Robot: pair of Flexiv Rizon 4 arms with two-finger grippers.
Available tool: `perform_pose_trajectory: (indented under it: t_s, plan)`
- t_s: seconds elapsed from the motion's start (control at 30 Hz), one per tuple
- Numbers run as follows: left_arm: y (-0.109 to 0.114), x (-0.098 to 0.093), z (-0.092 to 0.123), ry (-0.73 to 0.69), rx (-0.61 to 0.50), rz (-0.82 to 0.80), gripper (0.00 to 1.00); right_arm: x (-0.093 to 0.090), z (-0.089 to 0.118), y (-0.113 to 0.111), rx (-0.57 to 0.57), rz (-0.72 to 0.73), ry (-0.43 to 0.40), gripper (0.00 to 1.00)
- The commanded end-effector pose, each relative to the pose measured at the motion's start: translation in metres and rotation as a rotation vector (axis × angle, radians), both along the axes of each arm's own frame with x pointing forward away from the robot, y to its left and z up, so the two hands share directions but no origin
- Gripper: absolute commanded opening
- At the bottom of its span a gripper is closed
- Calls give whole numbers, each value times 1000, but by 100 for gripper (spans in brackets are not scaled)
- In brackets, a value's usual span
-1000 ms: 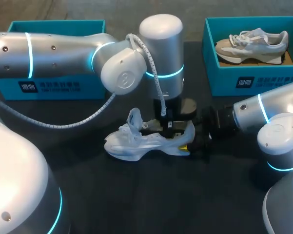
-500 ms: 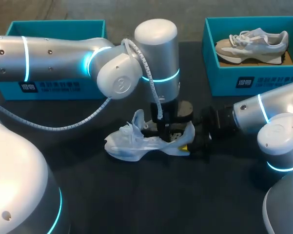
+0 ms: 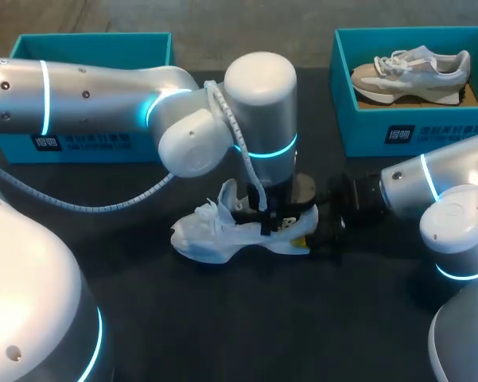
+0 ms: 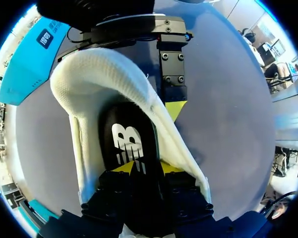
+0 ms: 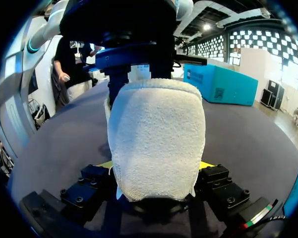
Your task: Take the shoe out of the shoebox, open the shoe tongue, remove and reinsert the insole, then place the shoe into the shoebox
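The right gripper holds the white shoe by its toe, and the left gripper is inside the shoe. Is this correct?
Not quite. The right gripper holds the shoe by its heel, not its toe, as the right wrist view shows. The left gripper is inside the shoe.

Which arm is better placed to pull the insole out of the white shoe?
Left. The left pincer is inside the shoe, right at the black insole. The right pincer grips the heel from both sides, so it should rather hold the shoe steady.
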State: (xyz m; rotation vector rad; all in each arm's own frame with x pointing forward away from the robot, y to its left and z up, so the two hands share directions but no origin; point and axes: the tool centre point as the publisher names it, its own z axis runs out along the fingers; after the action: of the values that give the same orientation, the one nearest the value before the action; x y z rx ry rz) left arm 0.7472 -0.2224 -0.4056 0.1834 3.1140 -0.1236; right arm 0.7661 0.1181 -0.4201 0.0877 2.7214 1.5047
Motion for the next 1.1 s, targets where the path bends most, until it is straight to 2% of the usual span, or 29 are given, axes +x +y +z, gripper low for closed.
perform_pose_trajectory:
  t_s: [0.03,0.07,0.1,0.13,0.47,0.73,1.1]
  plan:
    - [-1,-5,-13,-24,8,-4,25,3,-2,1,-6,-2,3,0]
    - [0,-5,-14,-20,21,-2,17,3,-2,1,-6,-2,3,0]
    - [0,-4,-15,-24,18,-2,3,3,-2,1,-6,-2,3,0]
    - [0,-3,-16,-28,17,-1,0,3,-2,1,-6,-2,3,0]
    - [11,3,-5,-39,16,15,0,3,-2,1,-6,-2,3,0]
    - [26,5,15,-3,-55,40,0,3,-2,1,-6,-2,3,0]
    - [34,2,32,63,-128,25,0,3,-2,1,-6,-2,3,0]
